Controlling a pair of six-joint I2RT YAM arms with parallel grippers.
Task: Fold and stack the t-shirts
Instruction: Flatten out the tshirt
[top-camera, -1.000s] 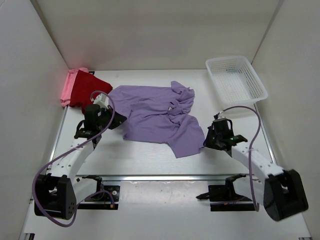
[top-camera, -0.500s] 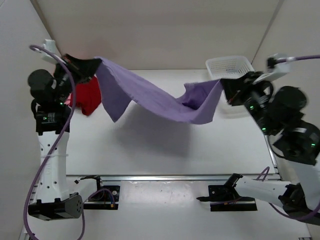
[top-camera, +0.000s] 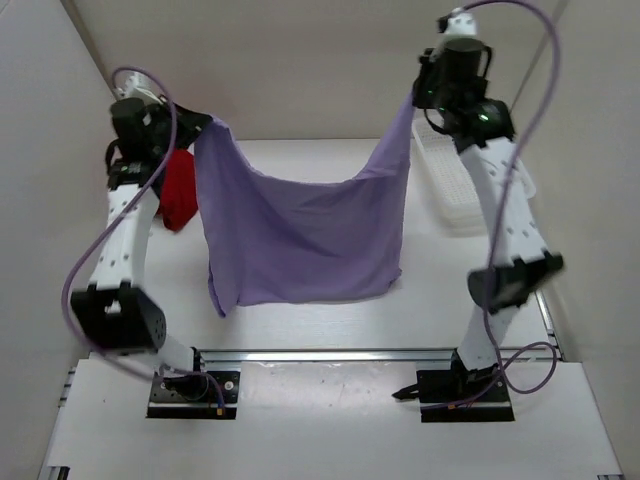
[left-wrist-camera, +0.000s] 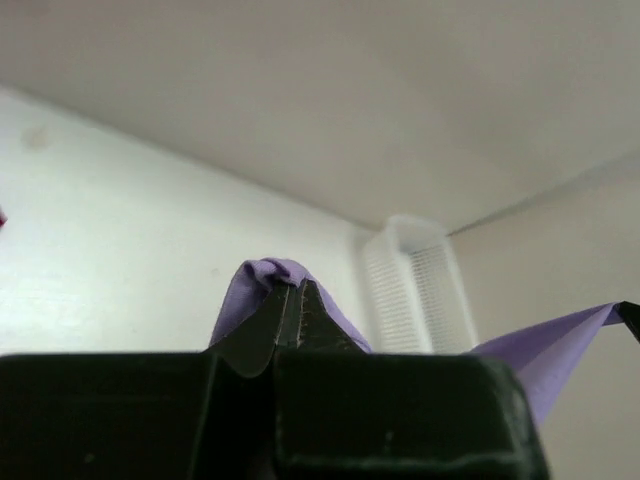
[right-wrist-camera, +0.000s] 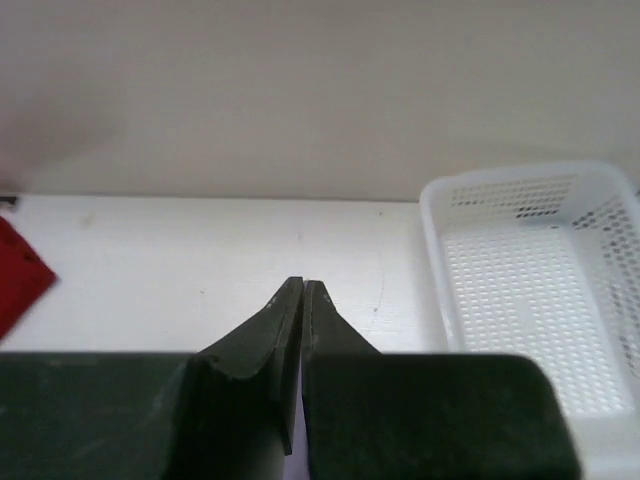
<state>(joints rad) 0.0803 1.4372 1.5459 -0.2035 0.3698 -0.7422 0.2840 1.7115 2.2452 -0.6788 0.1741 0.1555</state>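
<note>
Fingers (left-wrist-camera: 262, 325) of our left gripper (top-camera: 200, 127) and right gripper (top-camera: 418, 98) are pinched shut on the lavender shirt (top-camera: 300, 230), which hangs spread above the white table (top-camera: 300, 325); dark red shirt (top-camera: 180, 195) near the left wall (top-camera: 50, 150), mesh basket (right-wrist-camera: 520, 290) far right.

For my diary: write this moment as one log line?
grip: left gripper and right gripper shut on purple shirt | shirt: hanging between them

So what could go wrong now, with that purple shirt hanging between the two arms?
The purple shirt hangs from small pinches in the left gripper and right gripper; a corner might slip free. Its bottom edge is uneven, lower at the left, so it may land creased. It hangs close to the red shirt and might drape over it.
</note>
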